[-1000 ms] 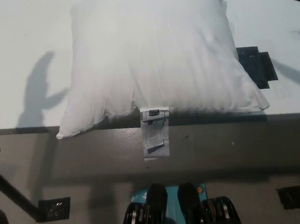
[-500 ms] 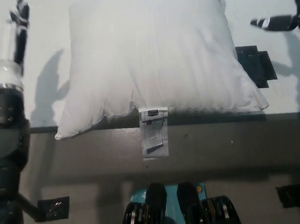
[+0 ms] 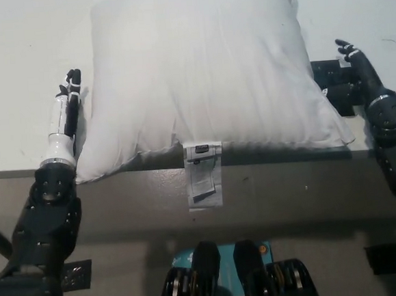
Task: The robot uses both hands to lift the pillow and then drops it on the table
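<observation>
White left hand [image 3: 67,110] is just above the table [image 3: 14,73] just beside the pillow [image 3: 199,72], at its left edge, fingers straight and close together, holding nothing, not clearly touching the fabric. Black right hand [image 3: 357,63] is near the pillow's right edge, above a black patch [image 3: 332,86] on the table; its fingers are open. Neither hand grips anything yet

Pillow lies flat on the table, near edge overhanging the table front, its left corner poking past the edge. The pillow's label hangs past the table front from the middle of its near edge

Step in hand, as I read it: closing in for the two-sided squeeze. To do it well:
- bring both hands inward at matching height so the pillow doesn't twist
- press into the sides low down, near the table; it's soft, so it will sag and slip if pinched high
- left hand looks closer than the right, so the right needs more travel
- lift straight up, keep it level

Count: one pillow, two hands, one table, one pillow label, three black patches
</observation>
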`<state>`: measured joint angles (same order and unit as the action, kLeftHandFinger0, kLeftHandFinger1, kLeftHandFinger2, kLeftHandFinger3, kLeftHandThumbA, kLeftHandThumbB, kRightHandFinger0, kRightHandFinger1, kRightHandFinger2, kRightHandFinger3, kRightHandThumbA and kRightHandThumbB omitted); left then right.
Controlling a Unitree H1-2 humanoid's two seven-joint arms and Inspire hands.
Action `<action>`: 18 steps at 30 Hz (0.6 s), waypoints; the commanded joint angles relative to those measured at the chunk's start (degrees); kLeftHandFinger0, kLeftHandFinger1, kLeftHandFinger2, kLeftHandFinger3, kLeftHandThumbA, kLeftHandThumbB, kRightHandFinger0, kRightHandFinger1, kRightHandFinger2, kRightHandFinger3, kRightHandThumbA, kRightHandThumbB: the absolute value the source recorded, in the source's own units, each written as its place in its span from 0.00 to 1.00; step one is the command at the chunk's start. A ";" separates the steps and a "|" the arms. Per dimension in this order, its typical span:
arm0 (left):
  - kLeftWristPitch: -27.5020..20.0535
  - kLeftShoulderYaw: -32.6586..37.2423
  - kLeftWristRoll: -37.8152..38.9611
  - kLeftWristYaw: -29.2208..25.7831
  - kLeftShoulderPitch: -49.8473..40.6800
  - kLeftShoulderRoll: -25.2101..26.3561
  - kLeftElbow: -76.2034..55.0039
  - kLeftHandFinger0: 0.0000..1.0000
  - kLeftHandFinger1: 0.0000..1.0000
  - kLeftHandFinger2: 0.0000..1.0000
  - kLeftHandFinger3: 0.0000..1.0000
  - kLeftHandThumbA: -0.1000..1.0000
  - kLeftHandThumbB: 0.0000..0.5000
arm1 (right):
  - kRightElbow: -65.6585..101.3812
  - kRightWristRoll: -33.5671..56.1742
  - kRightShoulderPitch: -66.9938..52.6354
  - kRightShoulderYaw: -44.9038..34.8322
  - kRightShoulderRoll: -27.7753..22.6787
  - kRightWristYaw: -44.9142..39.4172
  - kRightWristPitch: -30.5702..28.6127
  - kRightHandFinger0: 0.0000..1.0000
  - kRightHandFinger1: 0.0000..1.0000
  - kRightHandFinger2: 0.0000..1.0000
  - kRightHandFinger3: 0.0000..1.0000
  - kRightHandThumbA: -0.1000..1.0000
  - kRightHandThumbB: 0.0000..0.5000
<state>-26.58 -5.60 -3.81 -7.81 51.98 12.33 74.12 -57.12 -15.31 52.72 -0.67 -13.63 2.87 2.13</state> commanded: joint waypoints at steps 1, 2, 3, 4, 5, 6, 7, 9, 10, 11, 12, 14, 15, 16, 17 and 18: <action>-0.35 -0.21 1.55 -0.33 1.04 0.05 0.14 1.00 1.00 1.00 1.00 1.00 0.22 | -0.34 1.80 4.07 0.15 -0.17 1.51 -5.52 1.00 1.00 1.00 1.00 1.00 0.48; -0.35 -0.24 1.72 -0.15 0.97 -0.03 -0.04 1.00 1.00 1.00 1.00 1.00 0.21 | -0.30 1.95 3.99 0.15 -0.04 1.51 -5.78 1.00 1.00 1.00 1.00 1.00 0.48; -0.35 -0.40 2.14 0.30 1.06 -0.32 -0.22 1.00 1.00 1.00 1.00 1.00 0.23 | 1.00 2.45 3.47 -0.12 0.38 1.24 -5.21 1.00 1.00 1.00 1.00 1.00 0.46; -0.35 -0.40 2.17 0.33 1.03 -0.38 -0.23 1.00 1.00 1.00 1.00 1.00 0.23 | 1.31 2.54 3.32 -0.16 0.45 1.18 -5.12 1.00 1.00 1.00 1.00 1.00 0.46; -0.35 -0.86 3.05 1.37 1.10 -0.91 -0.91 1.00 1.00 1.00 1.00 1.00 0.23 | 0.07 3.19 3.50 -0.38 0.74 0.93 -5.83 1.00 1.00 1.00 1.00 1.00 0.47; -0.35 -1.23 3.65 1.73 1.48 -1.35 -0.99 1.00 1.00 1.00 1.00 1.00 0.24 | -0.64 3.87 3.75 -0.64 1.03 0.67 -6.65 1.00 1.00 1.00 1.00 1.00 0.45; -0.35 -1.52 4.07 2.00 1.72 -1.70 -1.07 1.00 1.00 1.00 1.00 1.00 0.22 | -0.23 4.59 3.54 -0.93 1.48 0.25 -7.04 1.00 1.00 1.00 1.00 1.00 0.45; -0.35 -1.56 4.30 2.68 2.31 -2.36 -0.82 1.00 1.00 1.00 1.00 1.00 0.24 | 1.10 4.78 3.14 -0.85 2.69 0.49 -6.60 1.00 1.00 1.00 1.00 1.00 0.44; -0.35 -1.53 4.33 2.70 2.19 -2.40 -0.85 1.00 1.00 1.00 1.00 1.00 0.24 | 1.19 4.82 2.98 -0.83 2.70 0.49 -6.59 1.00 1.00 1.00 1.00 1.00 0.44; -0.35 -1.49 4.61 3.28 2.51 -3.22 -1.18 1.00 1.00 1.00 1.00 1.00 0.30 | 3.79 4.85 2.07 -0.51 3.75 0.17 -5.63 1.00 1.00 1.00 1.00 1.00 0.45; -0.35 -1.46 4.93 3.85 2.69 -3.83 -1.42 1.00 1.00 1.00 1.00 1.00 0.34 | 5.41 4.92 1.45 -0.23 4.50 -0.12 -5.20 1.00 1.00 1.00 1.00 1.00 0.43; -0.35 -1.24 5.34 4.52 2.94 -4.89 -1.96 1.00 1.00 1.00 1.00 1.00 0.40 | 7.92 5.54 0.47 0.04 5.77 -1.24 -4.57 1.00 1.00 1.00 1.00 1.00 0.39; -0.35 -1.33 6.10 5.55 3.36 -6.24 -2.86 1.00 1.00 1.00 1.00 1.00 0.47 | 10.01 5.27 -0.15 0.65 7.02 -1.32 -3.50 1.00 1.00 1.00 1.00 1.00 0.38; -0.35 -0.98 6.02 5.68 3.50 -7.09 -3.66 1.00 1.00 1.00 1.00 1.00 0.52 | 10.95 5.22 -0.55 0.94 7.75 -1.34 -3.28 1.00 1.00 1.00 1.00 1.00 0.36; -0.35 -0.90 6.30 6.15 3.62 -7.71 -4.33 1.00 1.00 1.00 1.00 1.00 0.53 | 10.94 5.31 -0.63 1.09 8.30 -1.39 -3.65 1.00 1.00 1.00 1.00 1.00 0.34; -0.35 -0.87 6.76 6.63 3.84 -8.50 -5.22 1.00 1.00 1.00 1.00 1.00 0.50 | 10.91 5.15 -0.66 1.36 9.02 -1.14 -3.63 1.00 1.00 1.00 1.00 1.00 0.35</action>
<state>-26.94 -7.01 0.95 -5.62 52.04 8.15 72.12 -49.94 -11.82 50.50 -0.74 -8.03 2.78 -0.70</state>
